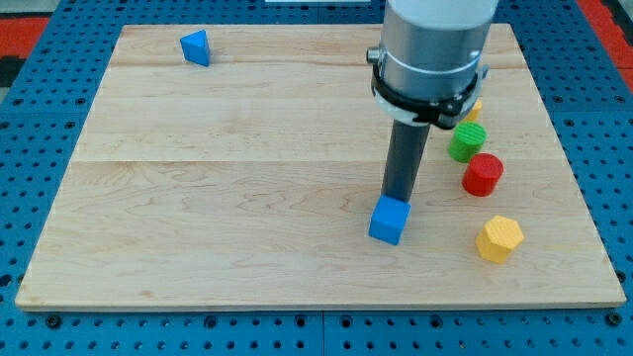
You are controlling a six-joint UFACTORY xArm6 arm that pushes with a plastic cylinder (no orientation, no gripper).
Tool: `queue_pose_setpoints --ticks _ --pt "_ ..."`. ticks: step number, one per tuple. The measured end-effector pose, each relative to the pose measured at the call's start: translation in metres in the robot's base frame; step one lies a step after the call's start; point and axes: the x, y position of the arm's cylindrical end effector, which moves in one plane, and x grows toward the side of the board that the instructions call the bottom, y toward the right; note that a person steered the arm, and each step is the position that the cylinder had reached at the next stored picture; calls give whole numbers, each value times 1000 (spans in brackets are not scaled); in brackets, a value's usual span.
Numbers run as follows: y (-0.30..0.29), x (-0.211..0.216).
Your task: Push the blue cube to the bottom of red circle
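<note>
The blue cube (389,221) lies on the wooden board (237,198), right of centre toward the view's bottom. The red circle (483,174) is a short red cylinder to the cube's upper right. My rod comes down from the grey arm at the view's top, and my tip (398,197) stands just above the cube's top edge, touching or nearly touching it.
A green cylinder (467,141) sits just above the red circle. A yellow block (474,108) is partly hidden behind the arm. A yellow hexagon (499,238) lies below the red circle. A blue triangular block (196,47) sits at the top left. The board lies on a blue pegboard.
</note>
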Motion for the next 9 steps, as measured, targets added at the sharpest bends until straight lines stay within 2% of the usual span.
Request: queue_pose_setpoints --ticks 3,4,6,9 --pt "-57 19" --pt "-57 35" --pt "-34 56" --pt "4 56"
